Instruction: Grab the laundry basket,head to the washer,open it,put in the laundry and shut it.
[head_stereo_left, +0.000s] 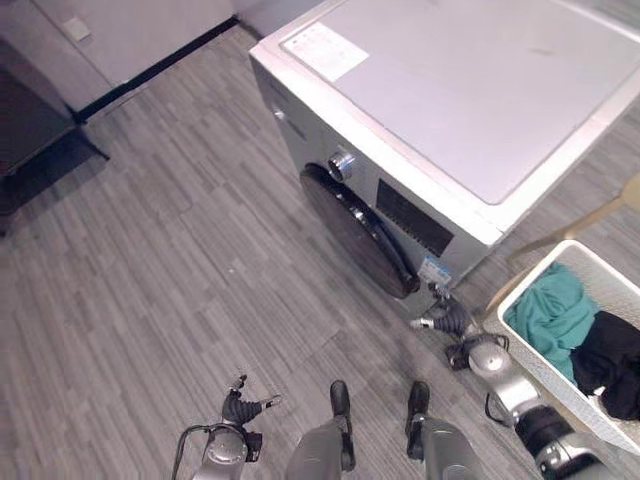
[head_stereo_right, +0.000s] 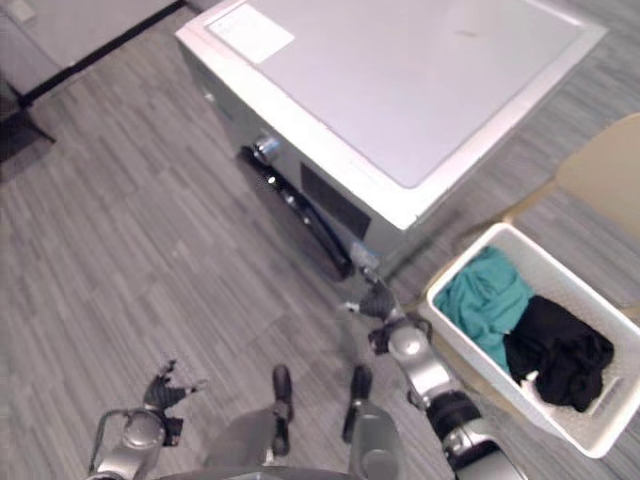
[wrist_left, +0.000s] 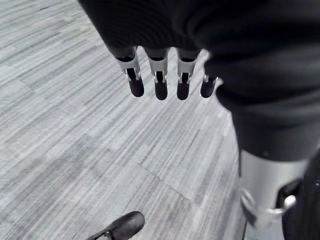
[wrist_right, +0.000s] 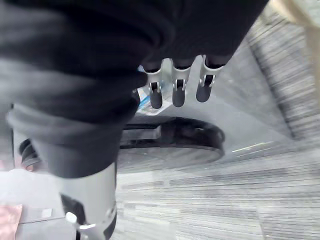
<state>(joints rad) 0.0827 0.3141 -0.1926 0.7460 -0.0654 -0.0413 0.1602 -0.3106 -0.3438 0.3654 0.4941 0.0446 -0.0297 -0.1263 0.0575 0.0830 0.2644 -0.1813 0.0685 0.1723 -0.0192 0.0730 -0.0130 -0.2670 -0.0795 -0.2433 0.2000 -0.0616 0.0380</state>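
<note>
Two garments, one teal (head_stereo_right: 487, 295) and one black (head_stereo_right: 557, 352), lie in the white laundry basket (head_stereo_right: 590, 437), which stands on a tan chair just beside the washer's (head_stereo_left: 470, 110) front right corner. The washer's round dark door (head_stereo_left: 355, 228) is closed. The right robot hand (head_stereo_left: 447, 319) hangs near the lower edge of that door, fingers (wrist_right: 173, 92) straight and relaxed, holding nothing. The left robot hand (head_stereo_left: 240, 406) hovers over the floor well apart from the washer, fingers (wrist_left: 160, 85) extended and empty.
</note>
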